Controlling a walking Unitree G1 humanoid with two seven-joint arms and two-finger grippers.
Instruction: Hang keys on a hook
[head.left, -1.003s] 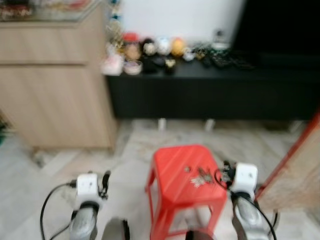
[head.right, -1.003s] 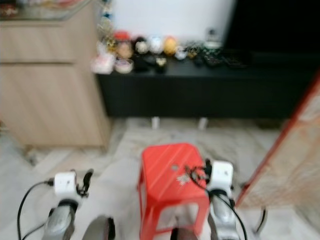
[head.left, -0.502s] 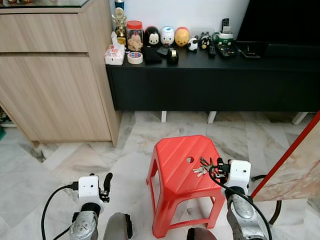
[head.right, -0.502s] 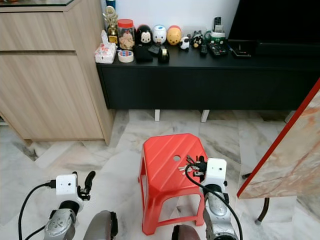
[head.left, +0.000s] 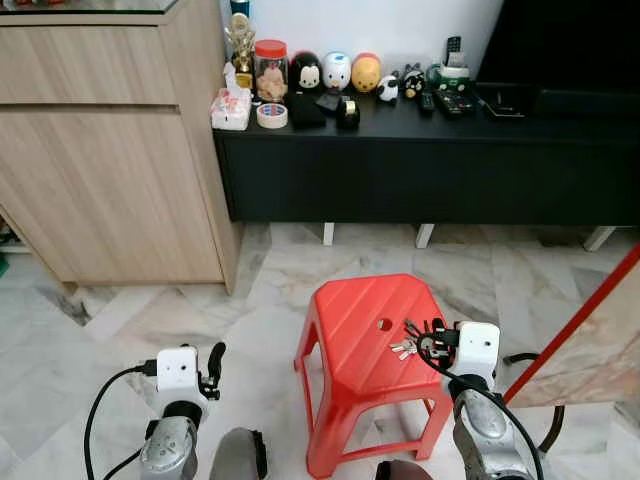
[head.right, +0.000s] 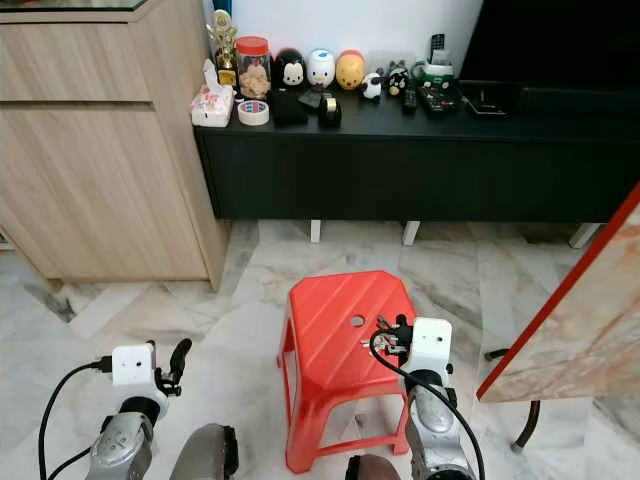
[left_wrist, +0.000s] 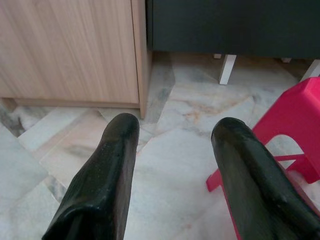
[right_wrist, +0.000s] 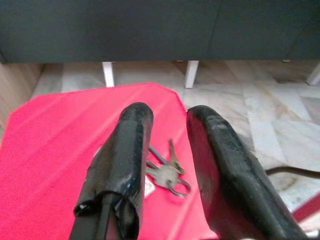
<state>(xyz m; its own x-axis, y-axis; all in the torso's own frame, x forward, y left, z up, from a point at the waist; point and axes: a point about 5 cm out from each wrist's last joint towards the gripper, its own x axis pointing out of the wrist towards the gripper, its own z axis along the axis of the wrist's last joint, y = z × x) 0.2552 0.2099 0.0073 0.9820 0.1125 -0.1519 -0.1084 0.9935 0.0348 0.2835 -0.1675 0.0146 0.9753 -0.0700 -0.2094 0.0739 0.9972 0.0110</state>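
Indoors, keys (right_wrist: 167, 172) on red stool (head.left: 352, 330), marble floor (head.left: 120, 330)

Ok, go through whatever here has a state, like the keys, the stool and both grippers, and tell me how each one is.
keys: lying flat on the stool, not gripped
red stool: upright on the marble floor
right gripper: jaws open, poised over the keys
left gripper: jaws open, empty, low beside the stool
snack jar: red lid on, upright on the black cabinet

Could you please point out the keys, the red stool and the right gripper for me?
keys (right_wrist: 167, 172): right wrist view, on the bunched blades.
red stool (head.left: 350, 325): left eye view, on the bare seat top.
right gripper (right_wrist: 167, 117): right wrist view, midway between its fingertips.
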